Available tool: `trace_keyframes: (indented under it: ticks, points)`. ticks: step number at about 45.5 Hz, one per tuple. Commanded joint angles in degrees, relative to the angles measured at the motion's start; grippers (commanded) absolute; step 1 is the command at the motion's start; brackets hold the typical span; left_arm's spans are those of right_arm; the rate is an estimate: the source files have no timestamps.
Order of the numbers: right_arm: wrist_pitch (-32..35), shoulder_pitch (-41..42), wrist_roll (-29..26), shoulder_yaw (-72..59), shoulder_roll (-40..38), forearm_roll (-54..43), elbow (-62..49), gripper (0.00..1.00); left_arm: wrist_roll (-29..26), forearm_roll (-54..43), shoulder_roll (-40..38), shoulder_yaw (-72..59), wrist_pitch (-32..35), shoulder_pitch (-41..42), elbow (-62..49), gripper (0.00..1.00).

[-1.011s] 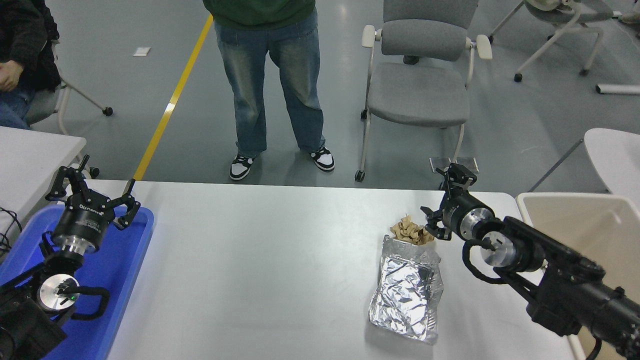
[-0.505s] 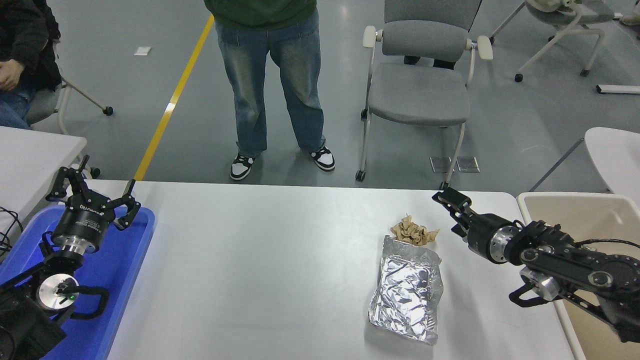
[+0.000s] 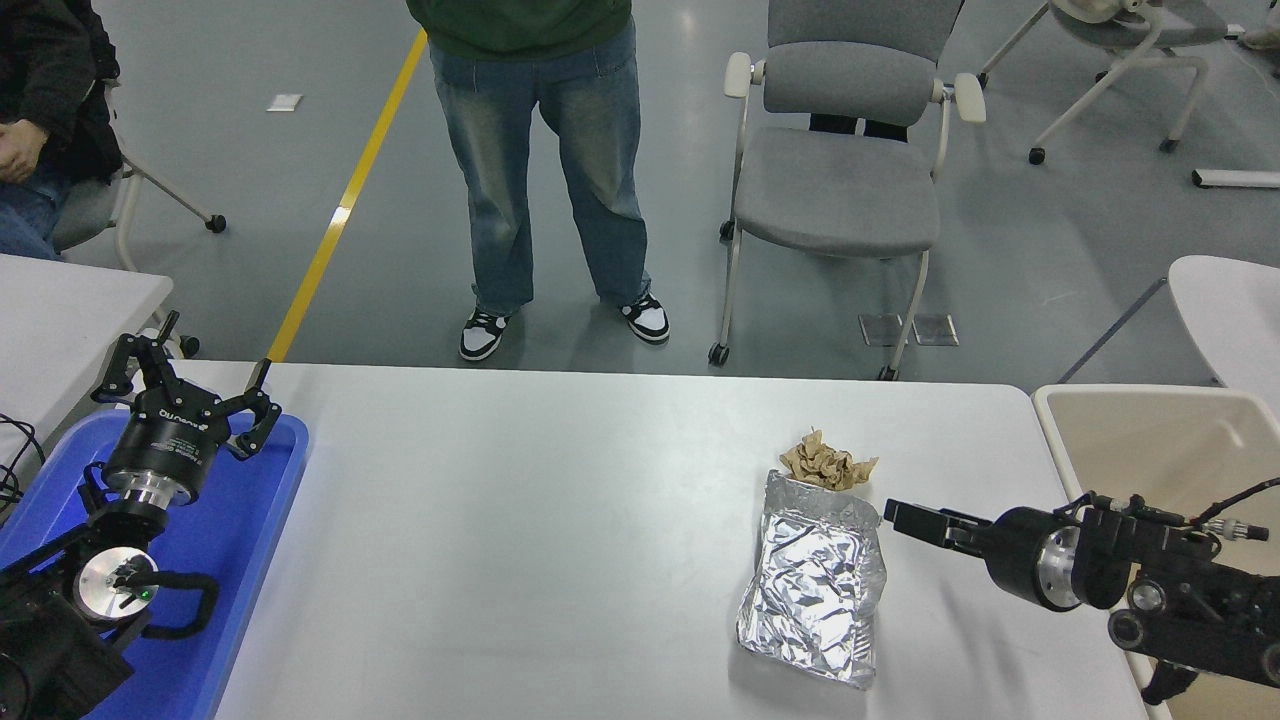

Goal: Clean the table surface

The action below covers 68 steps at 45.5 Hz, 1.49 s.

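Note:
The table surface is a wide white top. On its right half lies a crinkled silver foil bag, and a crumpled brown paper wad sits at the bag's far end. My right gripper comes in low from the right edge and points left, its tip just right of the bag's upper right corner. It is seen edge-on, so its state is unclear, and nothing shows in it. My left gripper is parked open over the blue tray at the lower left, holding nothing.
A blue tray lies on the table's left end under the left arm. A beige bin stands off the right end. A person in jeans stands at the far side, next to a grey chair. Another person sits at the top left.
The right arm has swung back toward the near side and lowered. Its gripper has gone from beside the paper wad to beside the foil bag's upper right corner. The left arm has not moved.

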Motion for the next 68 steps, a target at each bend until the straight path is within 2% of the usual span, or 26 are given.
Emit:
trace_keyframes:
  ticks: [1, 32, 36, 40, 45, 49, 54, 68]
  points:
    - [0.5, 0.3, -0.8, -3.0, 2.2, -0.7, 0.9, 0.99, 0.0, 0.0, 0.0, 0.0, 0.0, 0.0, 0.0, 1.0]
    - [2.8, -2.9, -4.6, -2.4, 12.6, 2.7, -8.5, 0.99, 0.0, 0.0, 0.0, 0.0, 0.0, 0.0, 0.0, 1.0]
    - [2.9, -3.3, -5.0, -2.4, 13.9, 2.7, -10.4, 0.96, 0.0, 0.0, 0.0, 0.0, 0.0, 0.0, 0.0, 1.0]
    - [3.6, -3.4, -5.1, -2.4, 14.9, 2.7, -12.1, 0.87, 0.0, 0.0, 0.0, 0.0, 0.0, 0.0, 0.0, 1.0]
    - [5.5, -3.3, -5.7, -2.3, 15.5, 2.7, -12.6, 0.66, 0.0, 0.0, 0.0, 0.0, 0.0, 0.0, 0.0, 1.0]
    - [7.0, -3.2, -6.3, -1.8, 15.6, 3.2, -12.2, 0.42, 0.0, 0.0, 0.0, 0.0, 0.0, 0.0, 0.0, 1.0]
    - [9.6, -2.6, -6.3, -1.8, 15.5, 5.9, -11.7, 0.01, 0.0, 0.0, 0.0, 0.0, 0.0, 0.0, 0.0, 1.0]
    - [11.2, 1.8, -6.3, -1.8, 11.8, 10.8, -6.5, 0.0, 0.0, 0.0, 0.0, 0.0, 0.0, 0.0, 0.0, 1.0]
